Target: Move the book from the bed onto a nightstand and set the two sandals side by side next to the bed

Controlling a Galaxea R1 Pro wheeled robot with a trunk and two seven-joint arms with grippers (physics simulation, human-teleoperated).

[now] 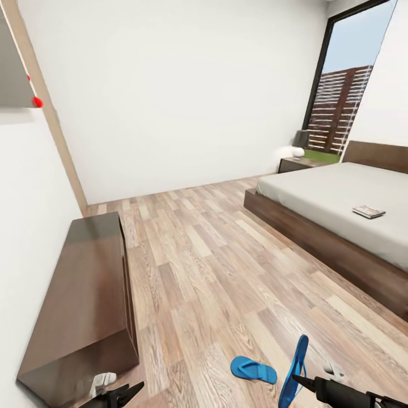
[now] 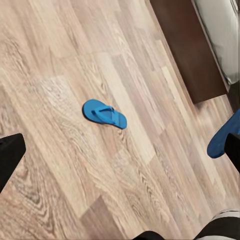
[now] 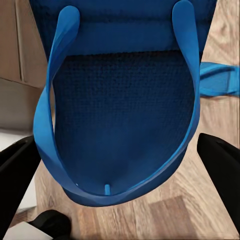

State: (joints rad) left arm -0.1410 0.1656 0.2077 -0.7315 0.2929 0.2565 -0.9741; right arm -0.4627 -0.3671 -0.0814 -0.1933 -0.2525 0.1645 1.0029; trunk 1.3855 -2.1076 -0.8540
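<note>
The left tool (image 1: pixel 122 392) hung low beside the bench (image 1: pixel 85 306); it was parted. One sandal (image 1: pixel 253 369) lay flat on the floor (image 1: pixel 215 272). The right tool (image 1: pixel 303 382) gripped the other sandal (image 1: pixel 294 365), apparently upright. The book (image 1: pixel 368 212) lay on the bed (image 1: pixel 340 204).

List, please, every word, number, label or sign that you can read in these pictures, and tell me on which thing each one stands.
No text can be read in any of the pictures.
The book on the bed: its cover has markings, but they are too small and blurred to read.
The sandal on the floor and the sandal in the right gripper: plain blue, no brand or label visible.
</note>
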